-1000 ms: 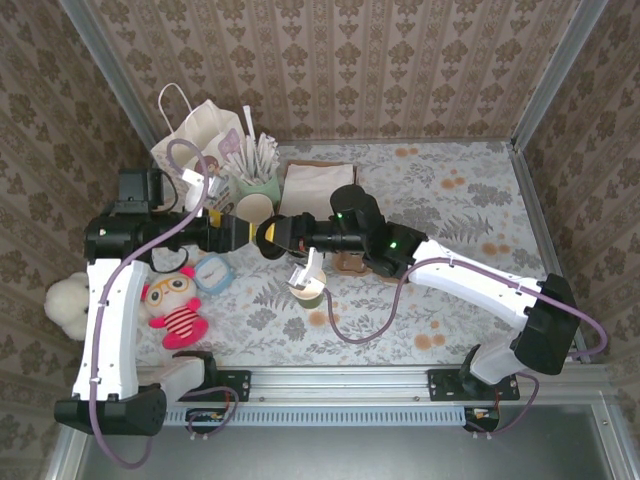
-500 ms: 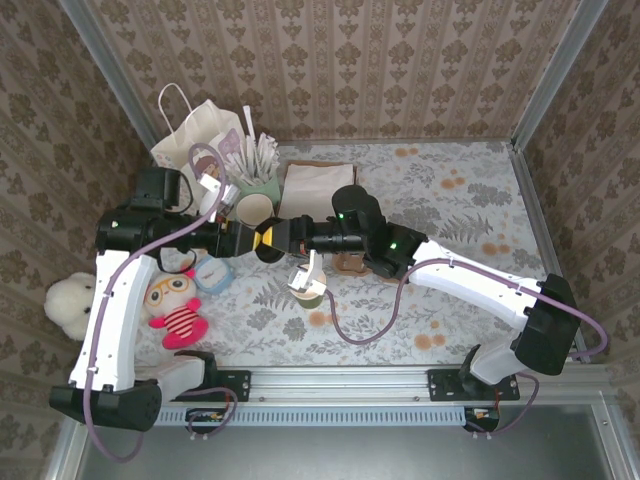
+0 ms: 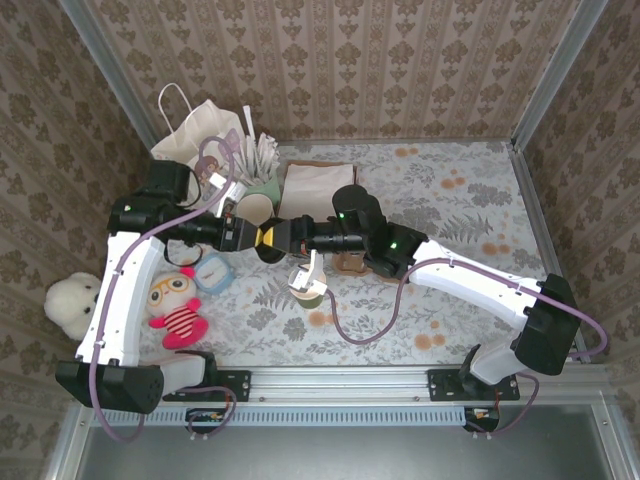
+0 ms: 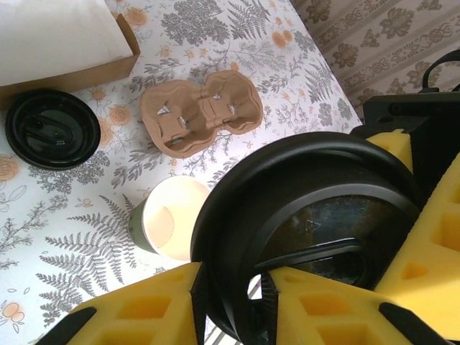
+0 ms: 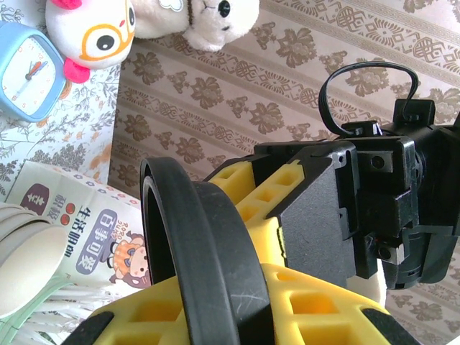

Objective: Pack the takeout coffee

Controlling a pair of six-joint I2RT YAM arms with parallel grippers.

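Observation:
A round black plastic lid [image 4: 309, 208] hangs on edge above the table, between my two grippers. My right gripper [image 5: 223, 287] is shut on the lid [image 5: 208, 237], yellow pads on both faces. Facing it, my left gripper [image 4: 230, 277] has its pads either side of the lid's rim, closing onto it. From above, the left gripper [image 3: 250, 237] and right gripper [image 3: 278, 238] meet tip to tip. The takeout coffee's dark green paper cup [image 4: 162, 226] stands lidless on the table below them, also the open cup [image 3: 307, 287] in the top view.
A second black lid [image 4: 52, 128] lies flat beside a brown pulp cup carrier [image 4: 201, 111] and a kraft box of white napkins [image 3: 318, 180]. Behind are a paper bag [image 3: 200, 125], straw cup [image 3: 255, 170] and stacked cups [image 3: 255, 208]. Blue clock [image 3: 212, 270] and plush toys [image 3: 178, 305] lie left.
My left arm has swung in toward the right gripper, and its jaws have narrowed from wide open around the lid's rim. The right arm has stayed still with the lid.

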